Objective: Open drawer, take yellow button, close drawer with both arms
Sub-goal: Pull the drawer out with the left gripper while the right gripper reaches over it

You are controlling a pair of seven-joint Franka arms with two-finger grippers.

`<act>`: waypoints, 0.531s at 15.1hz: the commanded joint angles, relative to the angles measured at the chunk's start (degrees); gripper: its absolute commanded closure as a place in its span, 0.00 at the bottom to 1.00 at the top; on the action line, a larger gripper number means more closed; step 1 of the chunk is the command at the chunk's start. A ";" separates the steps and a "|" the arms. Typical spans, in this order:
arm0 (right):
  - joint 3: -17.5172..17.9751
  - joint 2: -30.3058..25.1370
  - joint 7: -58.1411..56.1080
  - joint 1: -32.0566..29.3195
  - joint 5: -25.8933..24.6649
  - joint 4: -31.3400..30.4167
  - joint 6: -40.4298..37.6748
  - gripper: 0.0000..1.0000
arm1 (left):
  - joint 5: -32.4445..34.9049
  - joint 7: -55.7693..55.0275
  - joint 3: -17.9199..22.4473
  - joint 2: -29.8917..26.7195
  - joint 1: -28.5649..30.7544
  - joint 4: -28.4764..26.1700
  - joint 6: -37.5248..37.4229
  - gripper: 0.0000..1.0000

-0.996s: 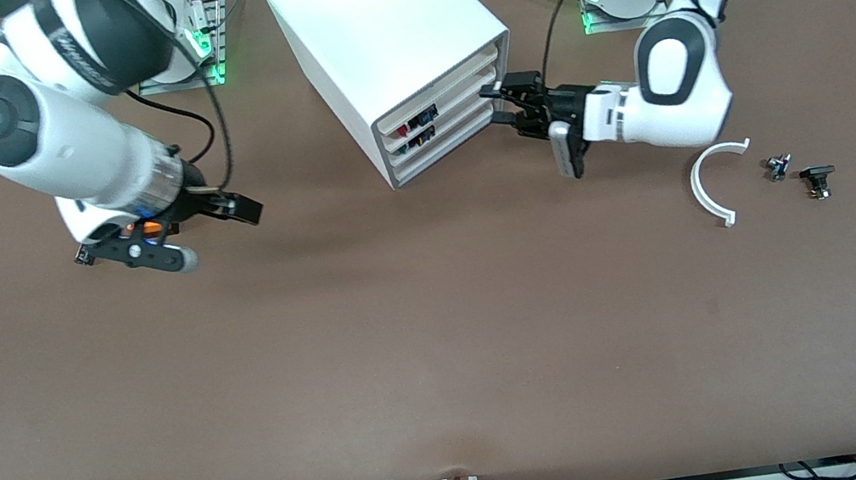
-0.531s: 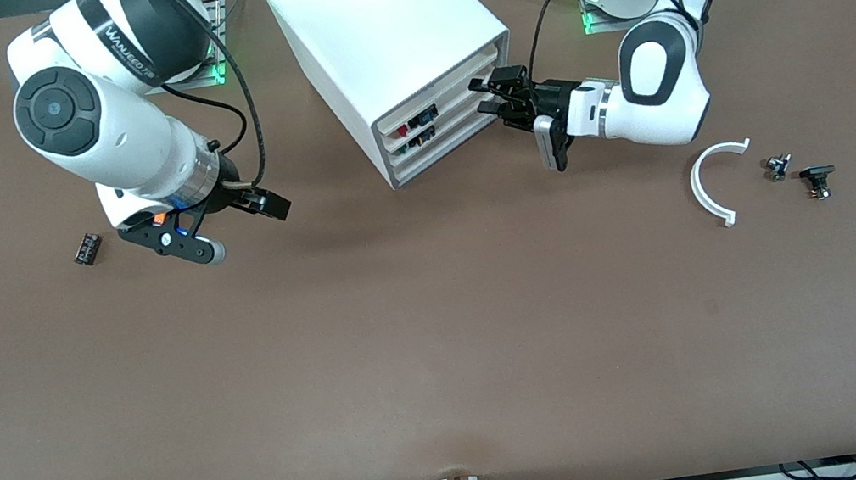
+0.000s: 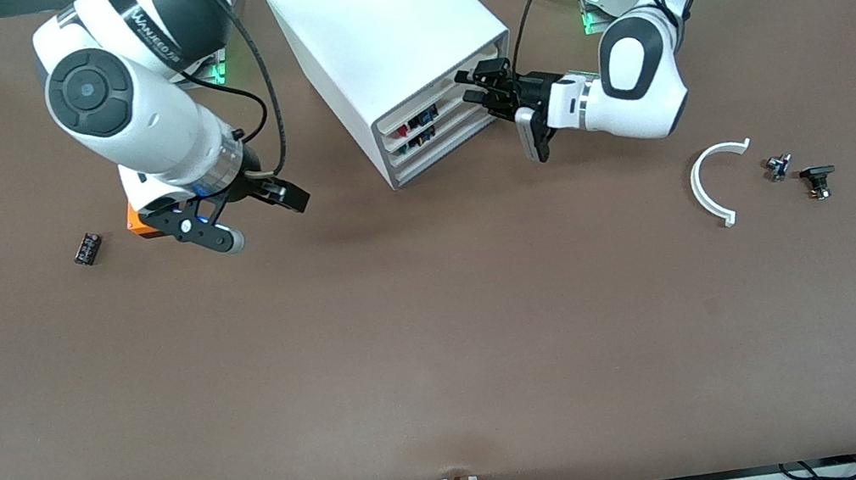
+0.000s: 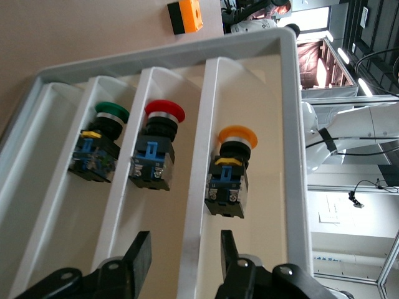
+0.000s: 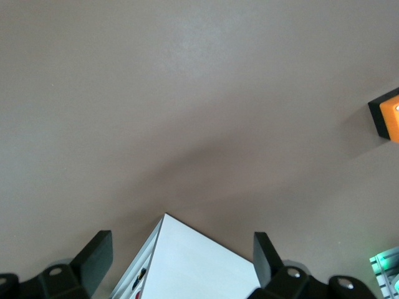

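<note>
The white drawer cabinet [image 3: 386, 32] stands near the arms' bases. In the left wrist view its front [image 4: 206, 156] shows a green, a red and the orange-yellow button [image 4: 232, 167], each in its own compartment. My left gripper [image 3: 474, 88] is at the cabinet front. It is open [image 4: 185, 252], and its fingers straddle the white ledge between the red button's and the orange-yellow button's compartments. My right gripper [image 3: 284, 197] is open and empty [image 5: 181, 255]. It hangs over the table between the orange box [image 3: 136, 222] and the cabinet.
A small flat black component [image 3: 86, 248] lies beside the orange box. Toward the left arm's end lie a white curved piece [image 3: 710, 187] and two small dark parts [image 3: 777, 167] [image 3: 818, 180]. The orange box also shows in both wrist views [image 4: 185, 15] [image 5: 386, 115].
My right arm has swung toward the cabinet, uncovering the black component and the orange box. My left gripper has closed in on the cabinet front, still open.
</note>
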 commanded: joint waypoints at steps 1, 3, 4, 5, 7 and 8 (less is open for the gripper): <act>0.11 1.73 2.89 0.78 -0.80 1.79 0.18 0.00 | -2.93 3.18 -1.86 -0.36 0.35 -1.84 2.40 0.51; 0.02 2.00 6.04 2.62 -0.89 2.05 2.46 0.00 | -3.55 4.67 -2.21 -0.36 0.26 -2.02 2.66 0.67; 0.02 2.09 6.50 2.63 -0.80 2.40 2.56 0.00 | -3.55 6.07 -2.22 -0.19 0.35 -2.02 2.58 0.85; 0.02 2.18 6.94 2.80 -0.71 2.40 2.56 0.00 | -3.55 6.61 -2.22 0.16 0.35 -2.02 2.58 1.00; 0.02 2.88 8.42 3.86 -0.71 2.66 2.73 0.00 | -3.55 6.61 -2.22 0.60 0.35 -2.02 2.58 1.00; 0.02 3.66 9.56 3.95 -0.71 3.71 2.99 0.00 | -3.55 6.61 -2.22 0.69 0.35 -2.02 2.58 1.00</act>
